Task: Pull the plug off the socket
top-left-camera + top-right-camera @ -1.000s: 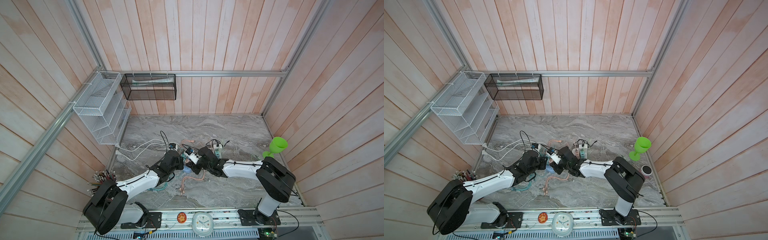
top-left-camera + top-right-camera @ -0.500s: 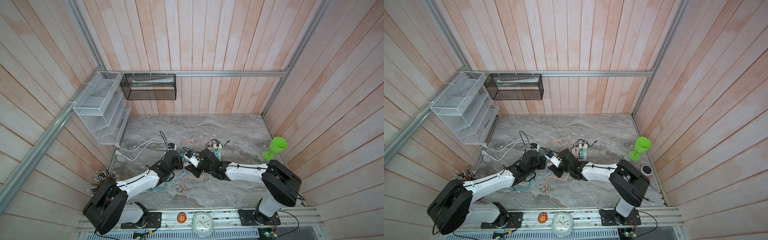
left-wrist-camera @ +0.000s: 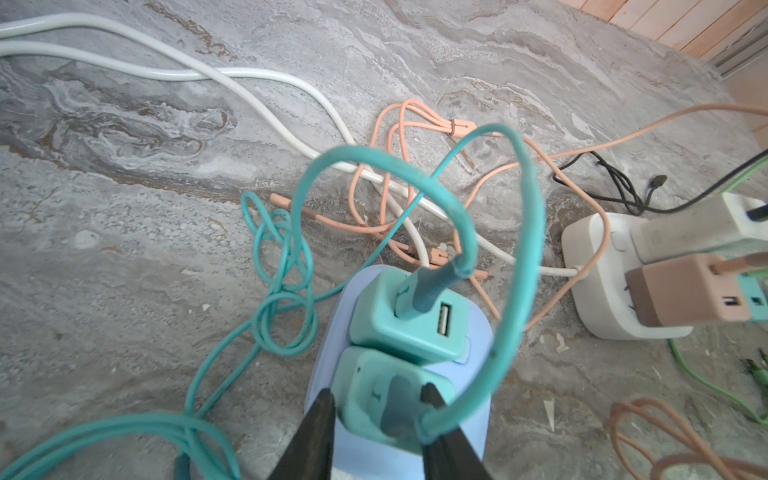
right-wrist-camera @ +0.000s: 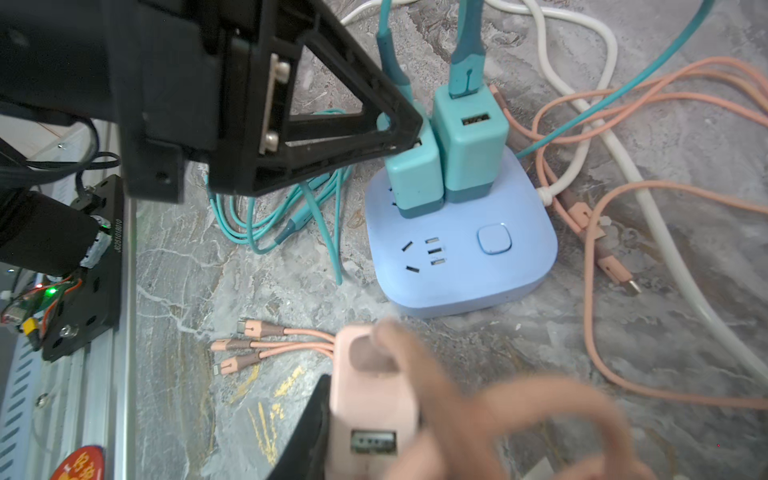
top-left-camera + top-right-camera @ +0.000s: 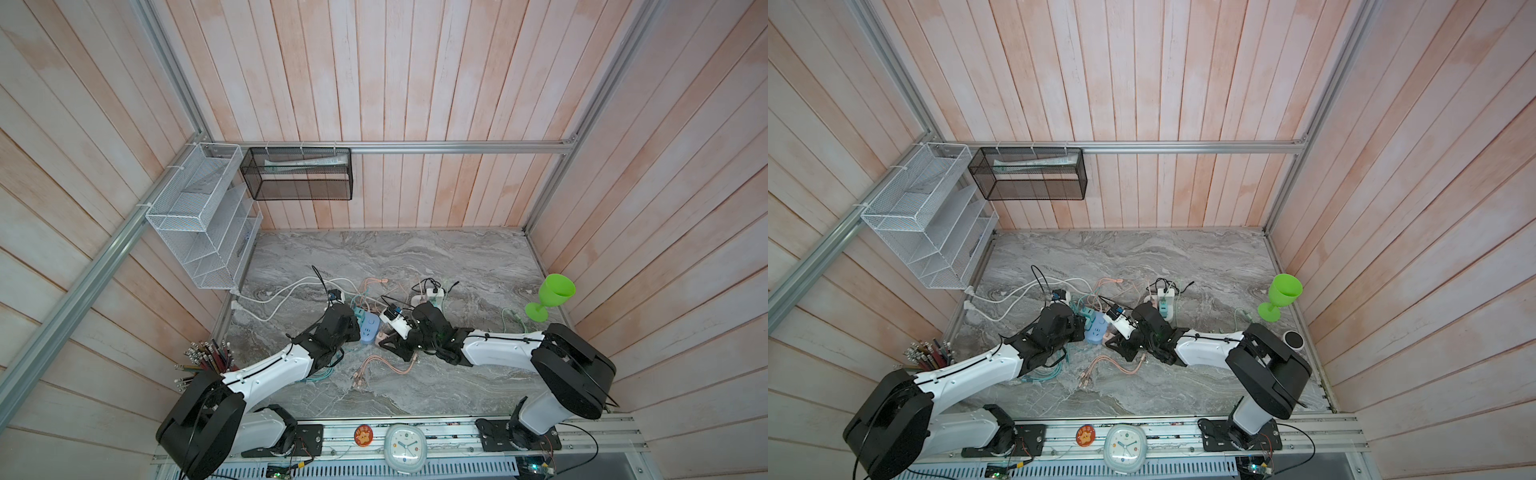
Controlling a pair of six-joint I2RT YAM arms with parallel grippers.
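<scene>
Left wrist view is showing the left gripper (image 3: 378,395) pinching a teal plug (image 3: 365,386), narrowly parted fingers (image 3: 320,424) pressing its sides, the plug sitting plugged into the blue socket (image 3: 365,457). Meanwhile the right gripper (image 4: 365,415) is clenching a pink plug (image 4: 361,365), hovering clear of that socket.

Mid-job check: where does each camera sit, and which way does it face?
Both top views: high overhead, looking down on the marble table; both arms show whole.
Left wrist: on the left arm, looking along the left pincer, shut on a teal plug in the blue socket.
Right wrist: on the right arm, facing that socket; the right pincer holds a pink plug; the left pincer shows too.
Shared: both wrist views show the socket.
</scene>
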